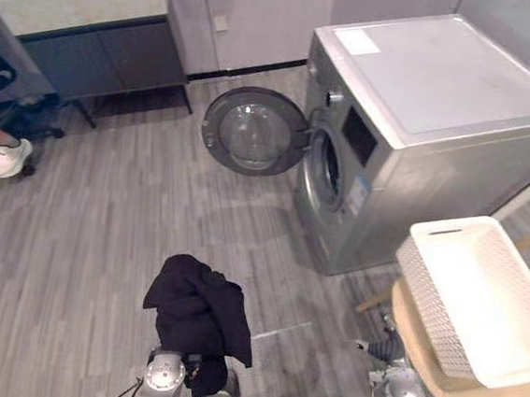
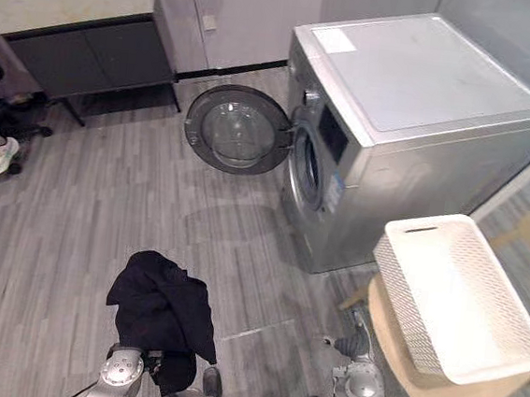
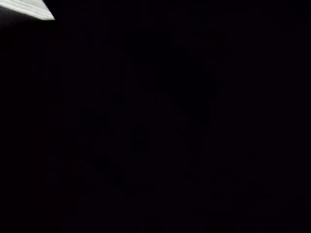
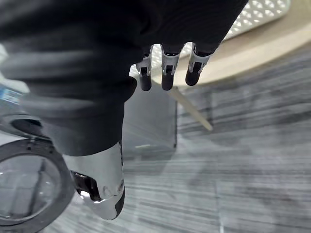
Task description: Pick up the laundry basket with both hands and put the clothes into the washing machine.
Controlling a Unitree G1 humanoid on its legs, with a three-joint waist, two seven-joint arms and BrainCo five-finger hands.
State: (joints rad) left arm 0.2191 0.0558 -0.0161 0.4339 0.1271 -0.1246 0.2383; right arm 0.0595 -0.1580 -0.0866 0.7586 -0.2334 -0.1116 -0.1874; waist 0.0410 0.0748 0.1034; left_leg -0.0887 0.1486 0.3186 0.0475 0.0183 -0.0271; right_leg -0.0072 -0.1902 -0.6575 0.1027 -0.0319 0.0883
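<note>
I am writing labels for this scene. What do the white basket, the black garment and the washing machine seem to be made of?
The white basket: likely moulded plastic, matte, its walls a fine lattice of holes. The black garment: soft matte fabric, hanging in folds. The washing machine: apparently painted or brushed metal, silver-grey with a dull sheen.

The left arm (image 1: 163, 375) and the right arm (image 1: 403, 390), at the lower edge of the head views, are silver-grey metal, each with a round, polished joint cap. In the right wrist view the right hand (image 4: 165, 65) has a dark ribbed cover across the upper part of the frame. Below it are short silver fingers (image 4: 145, 73) with rounded black tips, and at lower left a broad, glossy silver thumb (image 4: 104, 179) with a black inset on its side.
</note>
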